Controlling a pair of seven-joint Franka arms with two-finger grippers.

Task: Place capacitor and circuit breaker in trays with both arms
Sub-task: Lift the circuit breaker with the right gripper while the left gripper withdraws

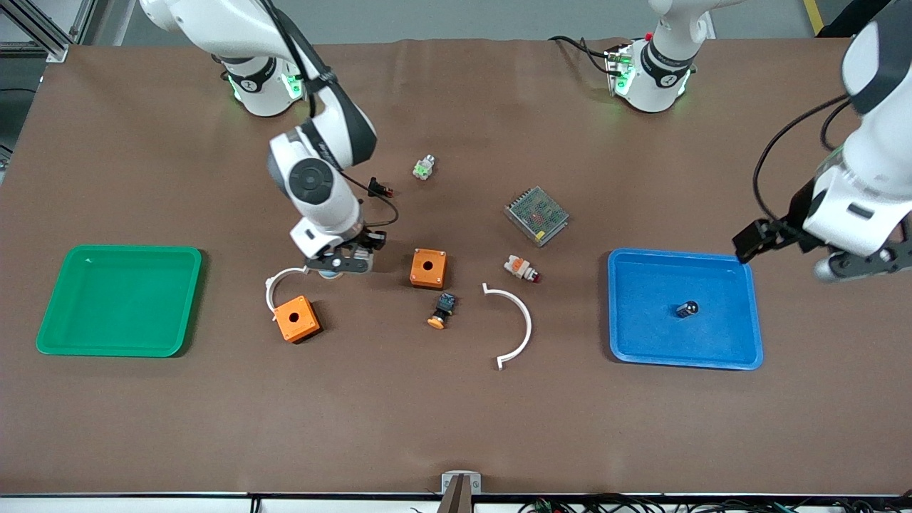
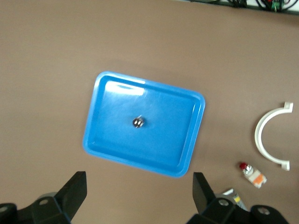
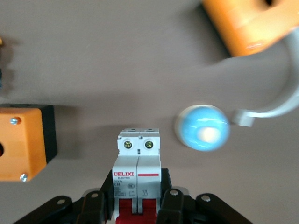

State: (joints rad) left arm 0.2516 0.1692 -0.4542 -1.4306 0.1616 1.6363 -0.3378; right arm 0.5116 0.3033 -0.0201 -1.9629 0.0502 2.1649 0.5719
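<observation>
**Breaker in hand, green tray next**

Right gripper (image 1: 340, 264) hangs over the table between the two orange boxes, fingers closed on the circuit breaker (image 3: 137, 172). The right wrist view shows the pads clamped on both flanks at the red-lever end, the white body sticking out past the tips. Directly under it we see a small blue-topped round part (image 3: 202, 127) and the end of a white curved clip (image 1: 279, 284), with one orange box (image 1: 296, 318) just beside.

Capacitor (image 1: 687, 309) already lies in the blue tray (image 1: 744, 356), about mid-floor. Left gripper (image 1: 866, 260) moves above the table past that tray's edge, fingers spread wide and empty.

We judge the carry to the green tray (image 1: 50, 342) is the step in hand. Our advice:
- lift clear first, so the overhanging body misses the box and clip;
- keep the squeeze firm, since the grip sits on one end only;
- lower well inside the rim before letting go.
</observation>
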